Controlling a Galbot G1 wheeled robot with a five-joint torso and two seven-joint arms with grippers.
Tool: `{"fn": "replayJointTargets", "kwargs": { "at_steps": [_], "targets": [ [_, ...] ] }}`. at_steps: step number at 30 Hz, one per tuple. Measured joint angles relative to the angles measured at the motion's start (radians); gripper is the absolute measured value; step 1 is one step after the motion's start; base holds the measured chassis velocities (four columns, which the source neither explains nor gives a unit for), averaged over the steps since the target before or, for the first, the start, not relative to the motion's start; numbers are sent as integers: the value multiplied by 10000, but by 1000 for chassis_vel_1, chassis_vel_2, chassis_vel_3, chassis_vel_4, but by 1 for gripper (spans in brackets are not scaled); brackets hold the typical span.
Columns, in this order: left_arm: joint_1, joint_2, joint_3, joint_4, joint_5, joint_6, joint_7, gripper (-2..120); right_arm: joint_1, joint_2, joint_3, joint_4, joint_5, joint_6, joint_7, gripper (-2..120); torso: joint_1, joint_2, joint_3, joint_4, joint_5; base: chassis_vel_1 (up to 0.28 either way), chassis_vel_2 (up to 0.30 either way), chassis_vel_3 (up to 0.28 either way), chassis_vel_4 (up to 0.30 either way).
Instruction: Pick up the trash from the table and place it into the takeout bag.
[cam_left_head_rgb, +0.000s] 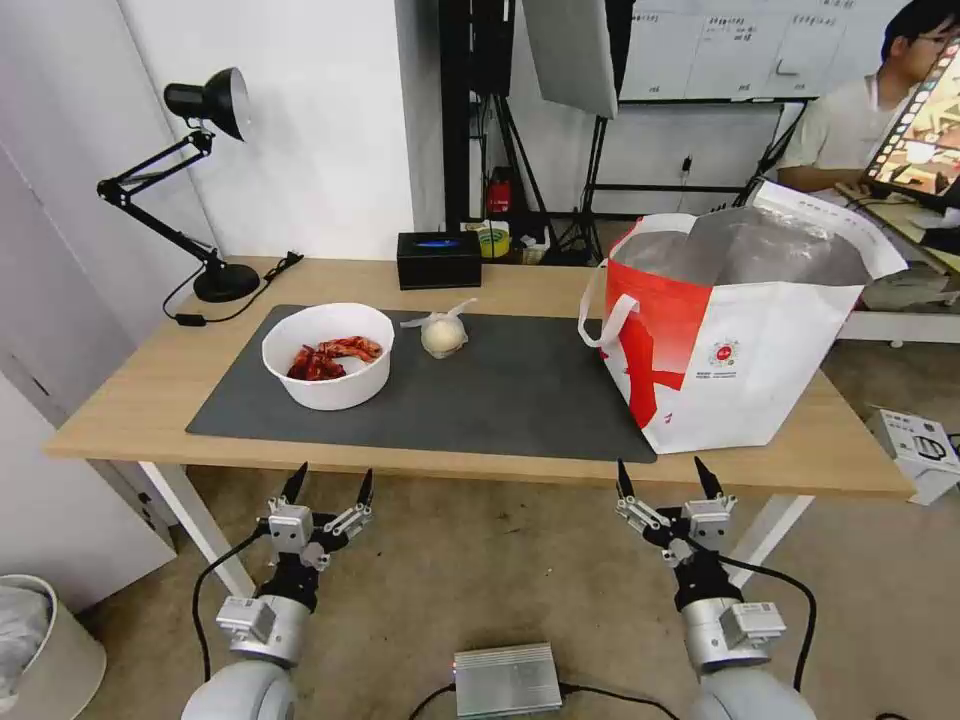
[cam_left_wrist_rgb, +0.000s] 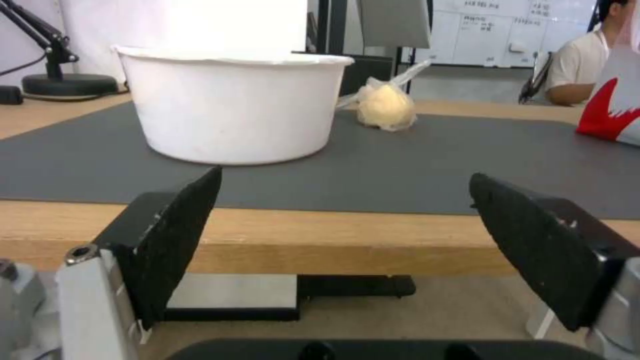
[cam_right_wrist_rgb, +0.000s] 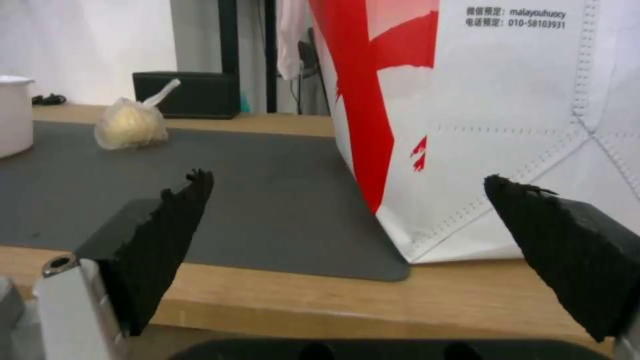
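Both released tools, left (cam_left_head_rgb: 329, 485) and right (cam_left_head_rgb: 666, 476), hover in front of table (cam_left_head_rgb: 480, 285); head view reveals bowl's (cam_left_head_rgb: 328, 355) scraps.

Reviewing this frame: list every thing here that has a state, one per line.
white bowl: upright on the mat, red scraps inside.
knotted clear bag: tied shut, lying on the mat.
takeout bag: upright, mouth open.
black tissue box: upright at the table's far edge.
left gripper: open, empty, in front of the table edge.
right gripper: open, empty, in front of the table edge.
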Motion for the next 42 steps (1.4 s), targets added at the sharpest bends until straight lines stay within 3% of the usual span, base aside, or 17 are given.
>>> {"fn": "replayJointTargets", "kwargs": {
  "at_steps": [10, 23, 29, 42],
  "targets": [
    [48, 23, -87, -93, -34, 14, -5, 100, 145, 22, -75, -99, -11, 87, -34, 100, 0, 0, 0, 0, 0, 0, 0, 0, 0],
    [209, -43, -170, -176, 13, -22, 11, 100, 1753, -797, -542, -68, 1012, 21, -30, 100, 0, 0, 0, 0, 1, 0, 0, 0, 0],
    [284, -175, -213, -273, 62, -25, 20, 100, 3234, -1356, -1271, -583, 1825, -82, -48, 100, 0, 0, 1, 0, 1, 0, 0, 0, 0],
    [395, -299, -430, -394, 72, -26, 35, 100, 5881, -1765, -2570, -1934, 2649, -320, 66, 99, 0, 0, 1, 0, 0, 0, 0, 0, 0]
  ]
}}
